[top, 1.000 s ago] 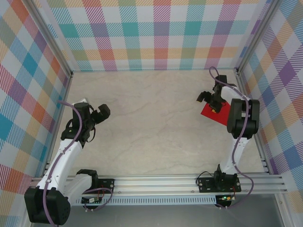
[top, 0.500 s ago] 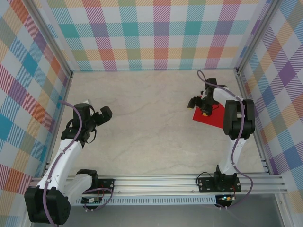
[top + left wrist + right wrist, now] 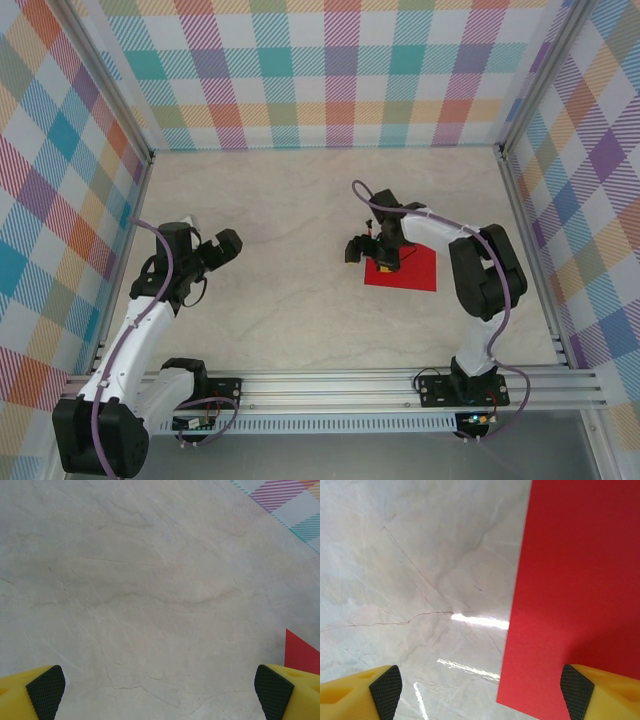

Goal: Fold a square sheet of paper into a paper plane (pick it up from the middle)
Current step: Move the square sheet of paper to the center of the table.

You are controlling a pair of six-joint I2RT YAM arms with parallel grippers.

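The square sheet of paper is lying flat on the table, at about 3 o'clock from the table's middle in the overhead view, unfolded as far as can be seen. The right claw is sitting at the sheet's 9 o'clock edge with its jaws standing wide apart and clamping nothing. In the right wrist view that edge is running from about 1 o'clock down to 6 o'clock. One pad is standing over the red paper and the other pad over bare table, so the claw is straddling the edge rather than the middle. Whether the pad is pressing on the paper cannot be told. The sheet's middle is lying toward 4 o'clock from this claw, the nearer one by far. The left claw, jaws also spread apart and empty, is hanging well apart at the sheet's 9 o'clock side, catching just a red corner at 4 o'clock in its own view. Being square, the sheet is showing no true long axis and is pointing nowhere. Its edges are running roughly 9-to-3 and 12-to-6, and no nose is formed yet.
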